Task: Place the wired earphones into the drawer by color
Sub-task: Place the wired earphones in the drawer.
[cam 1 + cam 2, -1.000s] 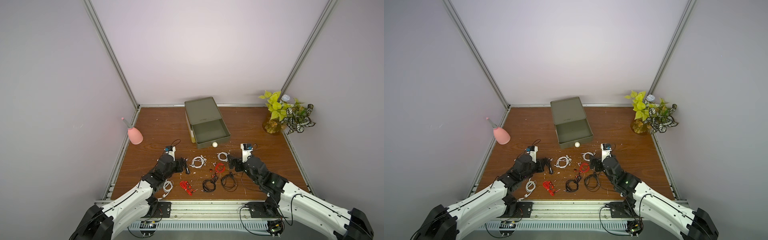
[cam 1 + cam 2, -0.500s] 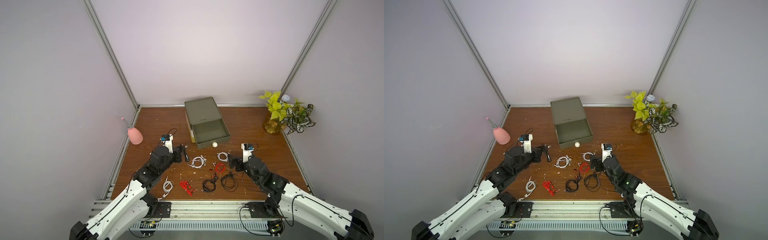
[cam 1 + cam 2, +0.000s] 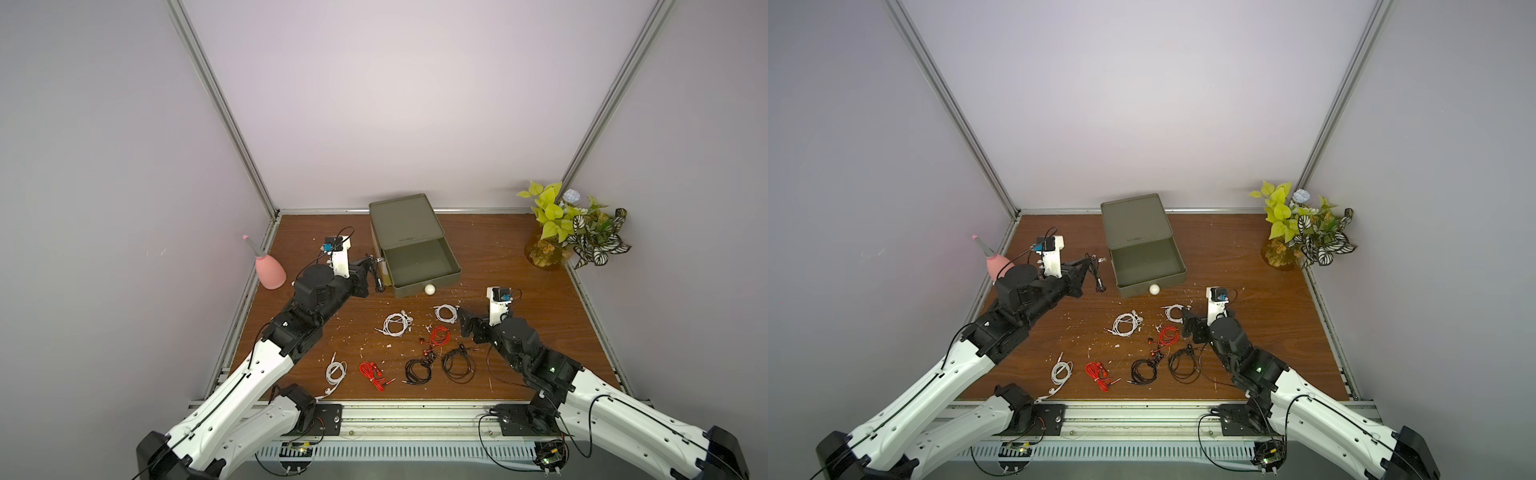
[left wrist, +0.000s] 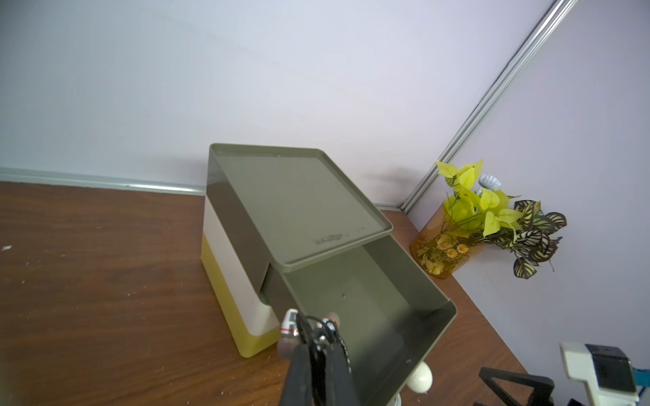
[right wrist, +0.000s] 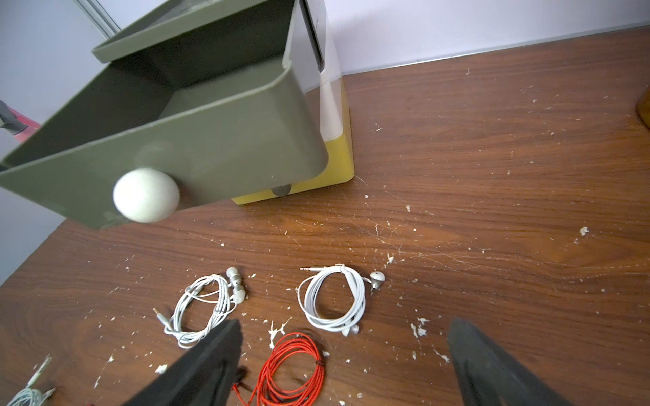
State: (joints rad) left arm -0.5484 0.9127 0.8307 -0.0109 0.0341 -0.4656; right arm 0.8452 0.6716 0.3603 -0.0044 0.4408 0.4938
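My left gripper [image 3: 376,266] [image 4: 318,339] is shut on a black bundle of wired earphones [image 4: 316,328], held up at the left rim of the open olive tier [image 3: 455,272] of the drawer [image 3: 405,222]. The tier looks empty; its white knob [image 3: 429,289] faces me. On the table lie white earphones [image 3: 397,324], [image 3: 445,312], [image 3: 336,371], red ones [image 3: 439,335], [image 3: 372,374] and black ones [image 3: 419,369], [image 3: 458,363]. My right gripper [image 3: 463,322] [image 5: 344,325] stands open low over the table, by a white bundle [image 5: 332,298] and a red one [image 5: 292,369].
A pink bottle [image 3: 270,270] stands at the left wall and a potted plant [image 3: 573,226] in the back right corner. White crumbs are scattered over the brown table [image 3: 519,257]. The drawer's cream and yellow tiers [image 4: 228,267] are closed.
My left arm has risen from the table and swung back toward the drawer, carrying the black earphones to the open tier's left side. The right arm has stayed put.
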